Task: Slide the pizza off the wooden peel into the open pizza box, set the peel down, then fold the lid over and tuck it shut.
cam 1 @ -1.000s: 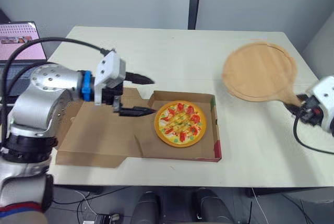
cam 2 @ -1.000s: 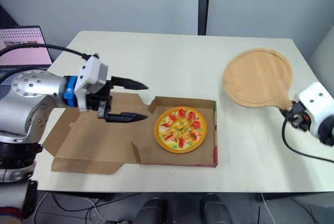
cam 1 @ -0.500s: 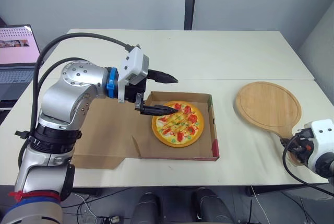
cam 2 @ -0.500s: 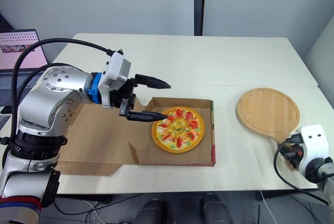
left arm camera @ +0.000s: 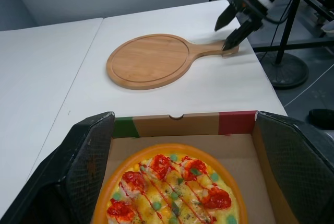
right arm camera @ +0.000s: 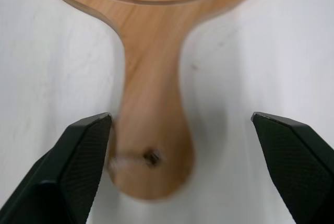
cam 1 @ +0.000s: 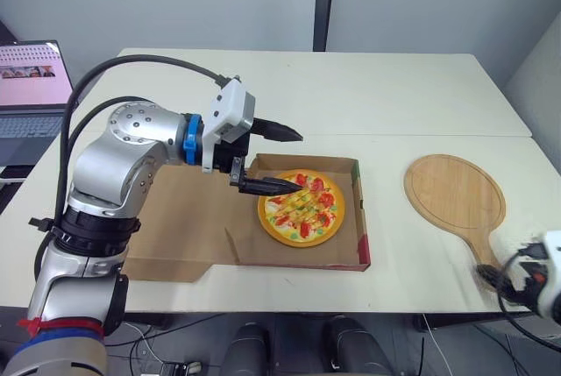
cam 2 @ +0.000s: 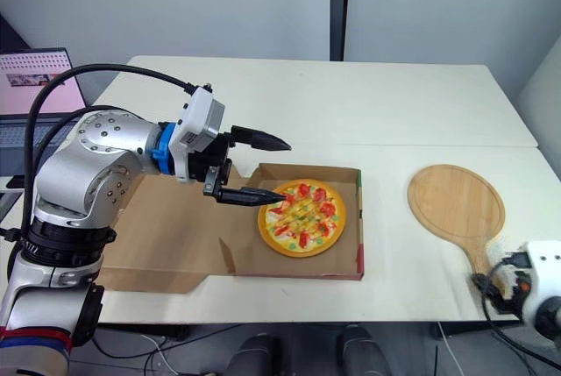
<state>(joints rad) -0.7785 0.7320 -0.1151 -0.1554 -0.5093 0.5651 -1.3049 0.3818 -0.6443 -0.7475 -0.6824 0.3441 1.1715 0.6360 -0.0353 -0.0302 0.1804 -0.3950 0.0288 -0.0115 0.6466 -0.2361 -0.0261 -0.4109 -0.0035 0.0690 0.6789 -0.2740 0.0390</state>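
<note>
**Fingers apart on both arms: pizza boxed, peel down, lid not closed**

Left fingers (cam 1: 263, 185) are spread wide with nothing between them. They hover over the 9 o'clock edge of the pizza (cam 1: 302, 209), tips aimed toward 3 o'clock. Right fingers (right arm camera: 83, 156) are also apart, one on each side of the peel (cam 1: 456, 196) handle end, with gaps on both sides, so no clamp.

Status as I read it:
- Pizza sits flat inside the pizza box (cam 1: 362, 218), roughly centred in the tray. Slide step looks done.
- Peel lies flat on the desk (cam 1: 394, 95) at 3 o'clock of the box, well apart from it. Set-down looks done.
- Lid (cam 1: 175, 227) lies open and flat on the desk at 9 o'clock of the tray. Fold and tuck are left.

Next is likely the left arm getting under the lid's far edge to swing it over toward 3 o'clock.
</note>
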